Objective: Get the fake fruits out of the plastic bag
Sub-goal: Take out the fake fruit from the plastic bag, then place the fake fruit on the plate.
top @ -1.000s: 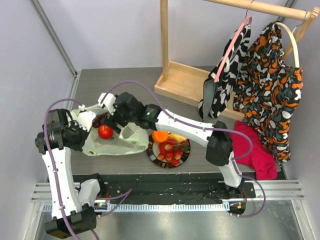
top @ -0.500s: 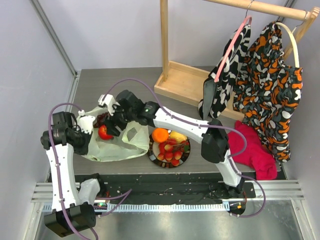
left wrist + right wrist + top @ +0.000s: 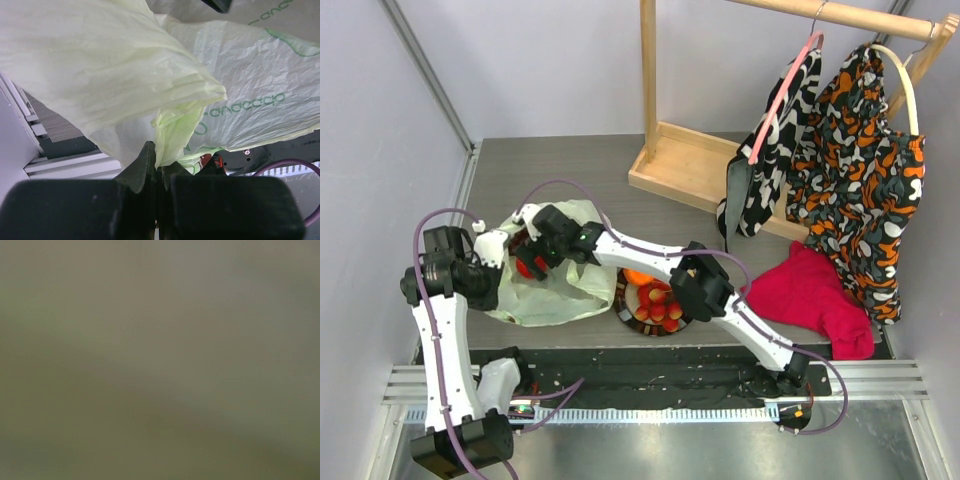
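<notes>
Lab cell, grey walls (image 3: 550,60), aluminium rail (image 3: 880,382)

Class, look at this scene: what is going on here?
The left gripper is shut on a fold of the bag. The right gripper is at the bag's mouth beside a red fruit; whether it grips anything cannot be told. Other fruits lie on the plate beside the bag.
</notes>
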`<state>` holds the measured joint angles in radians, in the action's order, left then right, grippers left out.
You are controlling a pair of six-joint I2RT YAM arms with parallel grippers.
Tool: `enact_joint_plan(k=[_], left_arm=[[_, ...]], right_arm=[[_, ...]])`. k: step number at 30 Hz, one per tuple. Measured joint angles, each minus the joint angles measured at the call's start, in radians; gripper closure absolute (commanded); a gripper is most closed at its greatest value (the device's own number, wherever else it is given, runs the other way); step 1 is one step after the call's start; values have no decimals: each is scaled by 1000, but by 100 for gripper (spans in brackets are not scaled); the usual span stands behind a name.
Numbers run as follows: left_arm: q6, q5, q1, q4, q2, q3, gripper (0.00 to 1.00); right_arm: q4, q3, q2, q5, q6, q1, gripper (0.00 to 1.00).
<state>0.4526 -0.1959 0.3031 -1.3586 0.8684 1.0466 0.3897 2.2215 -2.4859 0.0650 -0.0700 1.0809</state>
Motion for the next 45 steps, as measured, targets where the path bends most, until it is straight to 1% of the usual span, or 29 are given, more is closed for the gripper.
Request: enact_joint_plan(k=[4,8,11,12,15,16,19,21,25,27,29,33,36,39,41,45], left_arm=[[0,-15,0,0,-8,0,100],[0,-23,0,0,-7,0,100],[0,-26,0,0,-7,0,100],[0,-27,0,0,-7,0,100],[0,-29,0,0,-7,0,100],[0,-29,0,0,-7,0,100],[0,-29,0,0,-7,0,100],[0,-30,0,0,-6,0,100],[0,-35,0,0,3,0,100],[-1,-44,0,0,18,2,100],[-5,-54,0,-1,35,9,100],[-25,-72,0,4,62,25,100],[-35,-82,0,12,75,31,100],[-51,-89,0,21,78,33,100],[-57,-93,0,26,75,34,100],[-64,-94,0,34,68,35,100]], right_arm=[[-8,100,-76,-52,-5,13,0],[-35,186,-135,-62,-7,35,2],[-50,217,-165,-60,-6,44,12],[-54,230,-177,-57,-5,47,19],[-76,263,-207,-48,8,51,30],[-76,266,-209,-46,13,52,37],[-73,265,-209,-40,28,49,43],[-74,232,-187,-20,36,42,44],[-26,108,-72,71,40,12,46],[-2,27,22,145,42,-14,46],[10,-60,132,209,46,-36,46],[-30,-314,460,351,50,-76,46],[-58,-417,636,425,79,-69,46],[-66,-496,757,460,139,-48,46],[-43,-586,841,465,197,-35,46],[58,-796,977,453,318,-42,46]])
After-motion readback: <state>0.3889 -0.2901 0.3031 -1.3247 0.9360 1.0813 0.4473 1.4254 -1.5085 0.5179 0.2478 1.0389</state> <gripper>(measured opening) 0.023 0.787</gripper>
